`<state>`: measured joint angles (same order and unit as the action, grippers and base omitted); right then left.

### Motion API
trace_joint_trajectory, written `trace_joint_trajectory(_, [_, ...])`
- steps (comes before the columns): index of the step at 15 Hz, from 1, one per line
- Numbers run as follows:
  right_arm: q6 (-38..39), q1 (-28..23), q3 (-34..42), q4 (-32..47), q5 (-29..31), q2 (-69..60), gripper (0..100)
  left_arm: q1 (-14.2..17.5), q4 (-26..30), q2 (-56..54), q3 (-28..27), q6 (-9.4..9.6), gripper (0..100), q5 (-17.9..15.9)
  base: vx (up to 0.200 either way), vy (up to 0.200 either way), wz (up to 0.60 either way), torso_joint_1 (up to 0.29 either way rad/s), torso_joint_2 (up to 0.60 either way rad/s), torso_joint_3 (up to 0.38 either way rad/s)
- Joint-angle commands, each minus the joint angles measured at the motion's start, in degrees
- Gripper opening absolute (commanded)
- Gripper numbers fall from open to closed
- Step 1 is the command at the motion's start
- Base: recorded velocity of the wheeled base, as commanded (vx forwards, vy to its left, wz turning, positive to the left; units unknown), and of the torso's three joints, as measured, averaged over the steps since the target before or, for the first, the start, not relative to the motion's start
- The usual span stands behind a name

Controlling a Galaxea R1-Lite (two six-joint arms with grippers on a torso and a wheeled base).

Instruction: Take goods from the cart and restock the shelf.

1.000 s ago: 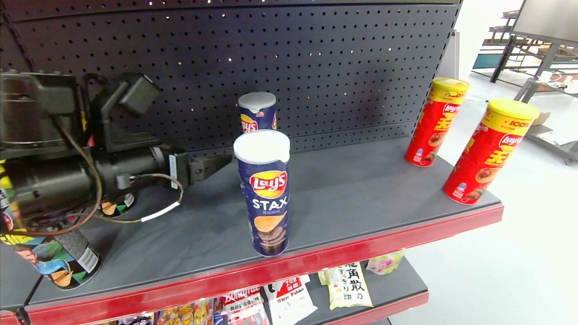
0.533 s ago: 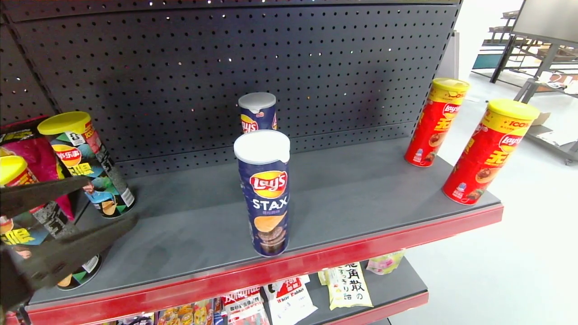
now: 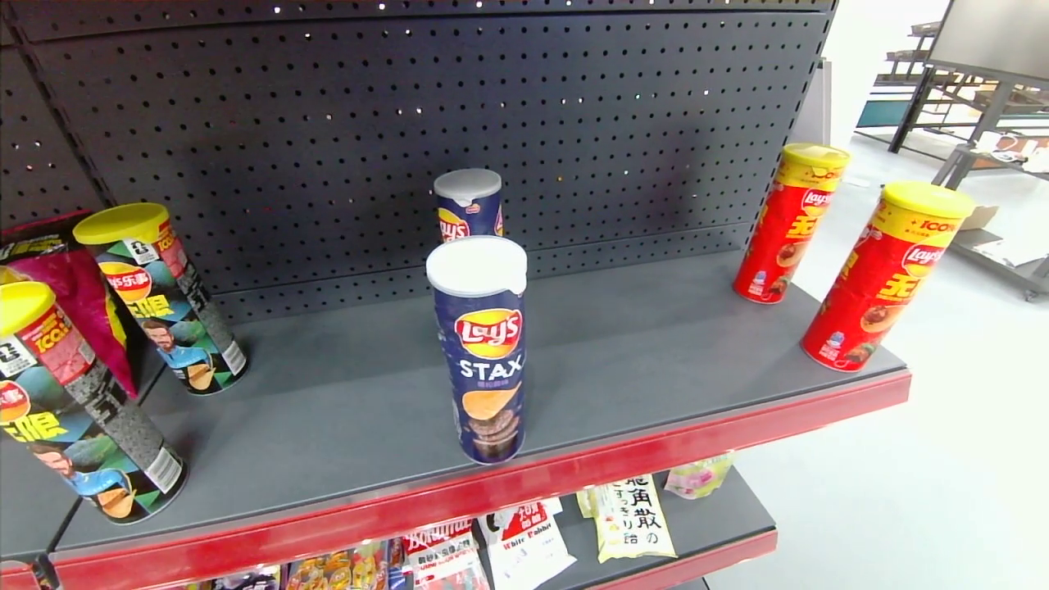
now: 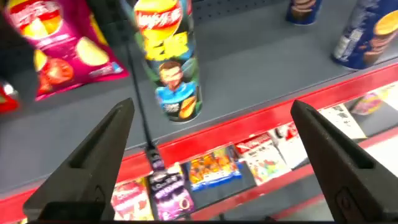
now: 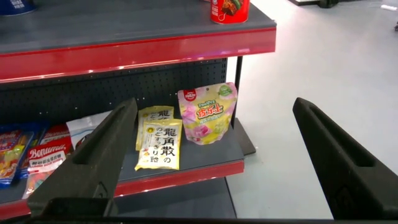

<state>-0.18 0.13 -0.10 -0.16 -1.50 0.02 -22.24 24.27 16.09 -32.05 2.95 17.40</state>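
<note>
A: What stands on the shelf (image 3: 639, 360) in the head view?
B: A blue can (image 3: 482, 352) at the middle of the front edge, and a second blue can (image 3: 467, 205) behind it near the back panel (image 3: 328, 123). The red cans (image 3: 889, 274) are at the right end and the yellow-lidded cans (image 3: 160, 299) at the left end.
A: And the left wrist view?
B: The left gripper (image 4: 211, 162) is spread wide with nothing in it, before the front edge. One of the yellow-lidded cans stands beyond it.
A: The right wrist view?
B: The right gripper (image 5: 214, 162) is also wide apart and empty. It faces the lower shelf (image 5: 205, 155), where a green pouch (image 5: 208, 112) lies.
</note>
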Motion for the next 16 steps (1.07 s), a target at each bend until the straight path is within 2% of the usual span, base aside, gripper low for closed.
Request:
trace_joint_trajectory(1, [0.2, 0.0, 0.0, 0.0, -0.5, 0.0, 100, 0.2, -0.9, -0.3, 0.7, 1.44, 100, 1.1, 0.000, 0.000, 0.00, 0.000, 0.00, 0.000])
trace_joint_trajectory(2, [0.2, 0.0, 0.1, -0.1, -0.4, 0.0, 100, 0.2, -1.5, 0.0, 0.8, 2.06, 100, 1.4, 0.000, 0.000, 0.00, 0.000, 0.00, 0.000])
trace_joint_trajectory(3, [0.2, 0.0, 0.1, 0.0, -0.4, 0.0, 100, 0.2, -3.0, 0.5, 0.8, 4.17, 100, 1.4, 0.000, 0.000, 0.00, 0.000, 0.00, 0.000])
trace_joint_trajectory(5, [0.1, 0.0, 0.1, 0.0, -0.5, 0.0, 100, 0.2, -3.1, 0.2, 1.1, 6.54, 100, 1.4, 0.000, 0.000, 0.00, 0.000, 0.00, 0.000])
trace_joint_trajectory(6, [0.2, 0.0, 0.0, 0.0, -0.5, 0.0, 100, 0.2, -3.2, 0.3, 1.1, 6.72, 100, 1.4, 0.000, 0.000, 0.00, 0.000, 0.00, 0.000])
trace_joint_trajectory(9, [0.0, 0.0, 0.1, 0.0, -0.5, 0.0, 100, 0.2, -3.4, -0.1, 1.0, 6.63, 100, 1.2, -0.200, 0.000, 0.00, 0.012, 0.00, 0.001])
trace_joint_trajectory(14, [-0.2, 0.0, 0.1, 0.0, -0.4, 0.0, 100, 0.0, -3.4, -1.7, 1.6, 6.72, 100, 0.9, 0.000, 0.000, 0.00, 0.000, 0.00, 0.000])
trace_joint_trajectory(16, [-0.3, 0.0, 0.1, 0.0, -0.4, 0.0, 100, -0.2, -3.4, -3.0, 2.4, 6.72, 100, 0.5, 0.000, 0.000, 0.60, 0.002, 0.00, 0.002])
